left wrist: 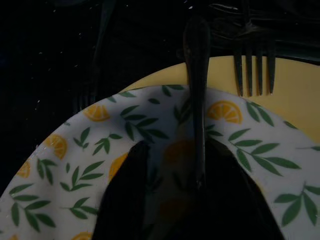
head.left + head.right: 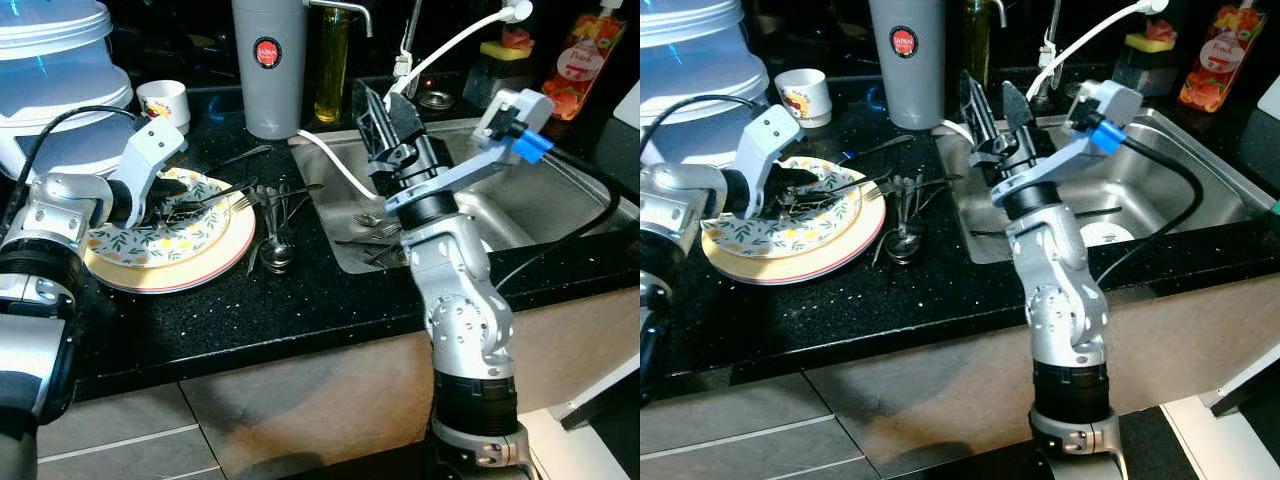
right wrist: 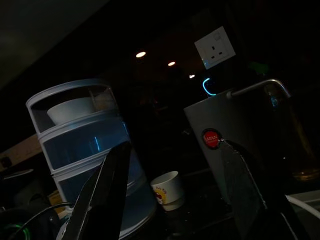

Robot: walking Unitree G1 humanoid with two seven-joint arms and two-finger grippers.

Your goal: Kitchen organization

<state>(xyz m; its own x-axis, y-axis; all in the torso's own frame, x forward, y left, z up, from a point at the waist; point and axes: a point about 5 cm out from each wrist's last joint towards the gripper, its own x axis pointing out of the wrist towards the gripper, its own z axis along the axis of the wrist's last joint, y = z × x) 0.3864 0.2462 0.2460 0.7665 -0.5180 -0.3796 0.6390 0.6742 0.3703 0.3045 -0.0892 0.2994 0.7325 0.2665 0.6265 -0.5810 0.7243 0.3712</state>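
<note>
Your left gripper (image 2: 185,203) sits low over the leaf-and-lemon patterned plate (image 2: 160,237), its black fingers parted around the handle of a piece of cutlery (image 1: 197,90); which piece it is you cannot tell, since its head is in shadow. The left arm reaches in from the counter's near left, wrist bent inward toward the plate.

Item: the patterned plate is stacked on a larger yellow plate (image 2: 215,262) with a red rim. A fork (image 1: 254,65) lies with its tines on the yellow plate's edge.

Item: loose spoons and forks (image 2: 272,225), heaped on the counter just beside the plates, between them and the sink.

Item: your right gripper (image 2: 388,122), raised above the sink's left edge, fingers parted and holding nothing. The forearm rises steeply from the elbow in front of the counter.

Item: stainless sink (image 2: 560,200), with a few pieces of cutlery (image 2: 372,232) on its floor.

Item: tall grey canister (image 2: 268,65) with a round red badge; its writing is too small to read. Behind it, a bottle of yellow liquid (image 2: 332,70).

Item: small white cup (image 2: 165,102) with a printed motif, beside a stacked translucent container (image 2: 55,70).

Item: red-labelled pouch (image 2: 585,65) behind the sink.

Surface: black speckled countertop (image 2: 300,310) above beige cabinet fronts. A wall socket (image 3: 216,46) shows in the right wrist view.
</note>
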